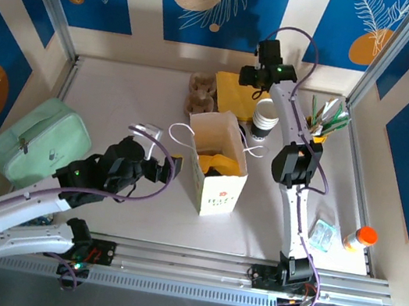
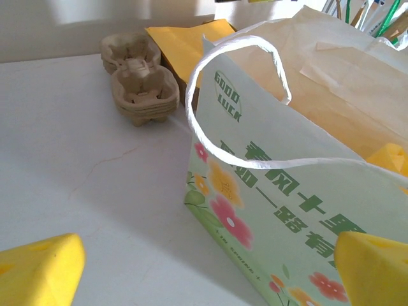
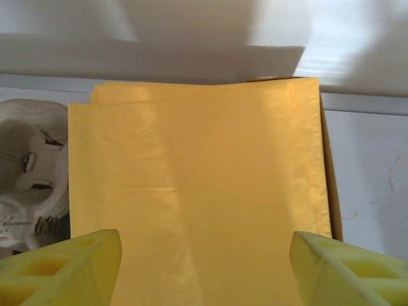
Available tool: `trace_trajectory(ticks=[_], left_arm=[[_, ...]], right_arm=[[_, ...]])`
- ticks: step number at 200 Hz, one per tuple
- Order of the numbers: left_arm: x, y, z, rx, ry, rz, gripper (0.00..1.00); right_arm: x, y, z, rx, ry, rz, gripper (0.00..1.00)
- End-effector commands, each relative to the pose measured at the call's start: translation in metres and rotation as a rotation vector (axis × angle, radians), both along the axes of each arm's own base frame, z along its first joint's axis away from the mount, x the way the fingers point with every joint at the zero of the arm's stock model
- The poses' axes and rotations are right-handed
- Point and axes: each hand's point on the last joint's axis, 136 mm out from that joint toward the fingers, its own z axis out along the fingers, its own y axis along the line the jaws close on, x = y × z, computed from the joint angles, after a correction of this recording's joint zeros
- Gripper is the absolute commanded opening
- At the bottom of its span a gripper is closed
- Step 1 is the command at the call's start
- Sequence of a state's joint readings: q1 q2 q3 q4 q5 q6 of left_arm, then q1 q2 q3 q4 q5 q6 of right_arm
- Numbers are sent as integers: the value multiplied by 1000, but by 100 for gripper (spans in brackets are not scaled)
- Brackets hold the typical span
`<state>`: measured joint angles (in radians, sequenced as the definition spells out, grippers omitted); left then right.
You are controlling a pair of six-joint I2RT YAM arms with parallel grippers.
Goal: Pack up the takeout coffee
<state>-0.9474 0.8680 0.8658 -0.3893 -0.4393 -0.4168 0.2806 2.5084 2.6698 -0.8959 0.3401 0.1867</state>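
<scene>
While our right claw [image 3: 204, 255] hangs partly open over the yellow envelopes [image 3: 197, 178], the takeout coffee [image 1: 258, 138], we judge, stands back toward our bases, touching the cup stack [image 1: 265, 116]; the right arm is nearer; our left claw [image 2: 207, 274], wide open, faces the paper bag [image 2: 255, 210].

The white table [image 1: 119, 98] holds a flowery paper bag [image 1: 219, 183] in the middle, brown cup trays [image 1: 201, 94], a pile of yellow envelopes [image 1: 232, 88] and a stack of cups [image 1: 265, 116] at the back, a green pouch [image 1: 36, 141] on the left, and a small bottle [image 1: 358, 237] by the right edge.
</scene>
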Motion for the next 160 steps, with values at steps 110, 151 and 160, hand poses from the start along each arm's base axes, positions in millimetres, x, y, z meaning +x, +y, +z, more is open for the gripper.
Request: trace_trajectory(ticks=[110,151,160], left_arm=[[0,15,13,10,-34,38,99],[-2,18,12,5,-32,42,99],[-2,18,12,6,-32,42,100]], right_arm=[[44,-3,-33,35,-86,13,70],[47,-1,-44,31,-82,19,70],[48,0,-47,30,-78,19,70]])
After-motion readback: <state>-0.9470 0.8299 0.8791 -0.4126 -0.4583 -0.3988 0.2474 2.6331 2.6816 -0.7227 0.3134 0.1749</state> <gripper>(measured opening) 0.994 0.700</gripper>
